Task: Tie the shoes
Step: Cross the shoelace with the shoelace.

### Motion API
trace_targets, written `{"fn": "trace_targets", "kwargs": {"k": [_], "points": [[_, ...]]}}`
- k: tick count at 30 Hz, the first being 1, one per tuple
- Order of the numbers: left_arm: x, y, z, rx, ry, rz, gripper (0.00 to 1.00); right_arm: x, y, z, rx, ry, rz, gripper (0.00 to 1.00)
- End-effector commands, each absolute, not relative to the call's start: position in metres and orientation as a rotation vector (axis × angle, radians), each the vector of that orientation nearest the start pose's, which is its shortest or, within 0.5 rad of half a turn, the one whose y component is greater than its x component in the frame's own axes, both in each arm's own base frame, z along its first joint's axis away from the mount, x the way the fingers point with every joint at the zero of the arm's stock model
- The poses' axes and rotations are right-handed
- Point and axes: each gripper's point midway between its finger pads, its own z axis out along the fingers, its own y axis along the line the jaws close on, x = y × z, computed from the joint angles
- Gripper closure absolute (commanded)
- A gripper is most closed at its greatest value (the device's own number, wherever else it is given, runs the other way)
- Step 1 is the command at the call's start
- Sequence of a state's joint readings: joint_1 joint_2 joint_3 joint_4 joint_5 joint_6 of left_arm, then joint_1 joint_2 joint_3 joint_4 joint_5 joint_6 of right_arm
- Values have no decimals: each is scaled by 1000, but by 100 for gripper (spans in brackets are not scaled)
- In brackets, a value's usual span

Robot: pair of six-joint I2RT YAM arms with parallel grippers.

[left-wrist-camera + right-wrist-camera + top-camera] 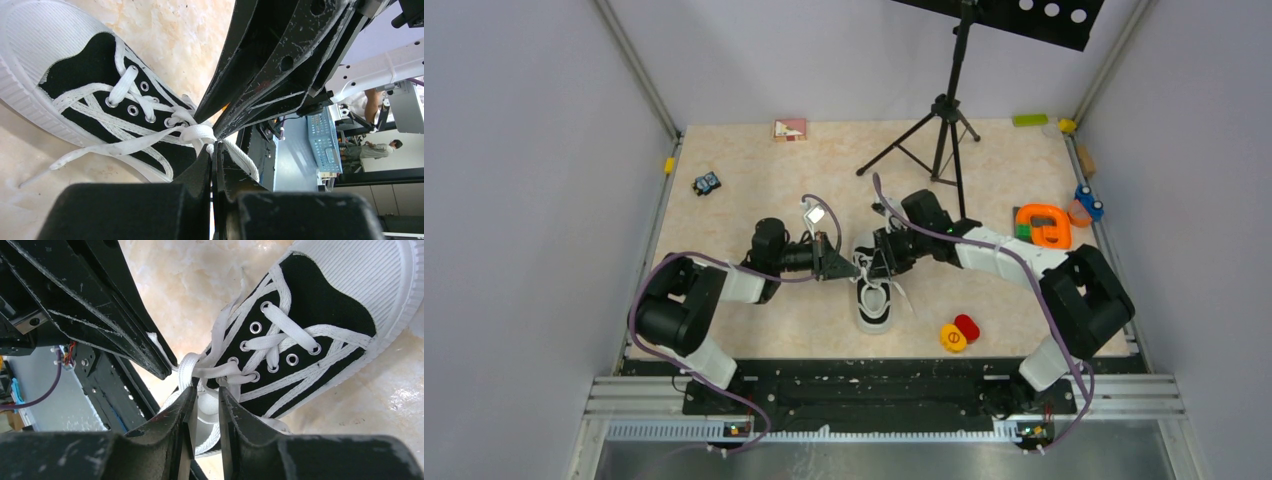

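Tabletop (754, 325): beige, marbled.
Centre, toward near edge: black sneaker (873, 308) with white laces (864, 268), toe cap facing the near edge.
Near edge, right of centre: red disc (967, 326) touching yellow disc (953, 339).
Right edge: orange ring-shaped piece (1044, 225); blue-and-orange item (1086, 205).
Far edge: tripod (941, 130); pink-and-red box (790, 129).
Far right corner: green block (1030, 120).
Far left area: small black-and-blue toy (707, 183).

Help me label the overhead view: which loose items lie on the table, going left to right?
small dark toy → pink box → sneaker → red and yellow discs → orange toy
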State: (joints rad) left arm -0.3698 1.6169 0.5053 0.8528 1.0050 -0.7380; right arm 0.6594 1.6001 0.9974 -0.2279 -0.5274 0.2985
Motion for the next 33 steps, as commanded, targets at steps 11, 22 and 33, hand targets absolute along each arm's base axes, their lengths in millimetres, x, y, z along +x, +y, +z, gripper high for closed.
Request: {"fn": "trace_targets", "kwargs": {"k": [11,22,33], "points": [[254,-272,138,492,1912,-1631,100,250,324,109,-817,2350,923,73],[253,-271,138,494,1915,-1639,100,257,325,108,-815,2329,867,70],[251,-271,137,491,1918,-1640,100,251,334,103,-819,2339,924,94]]}}
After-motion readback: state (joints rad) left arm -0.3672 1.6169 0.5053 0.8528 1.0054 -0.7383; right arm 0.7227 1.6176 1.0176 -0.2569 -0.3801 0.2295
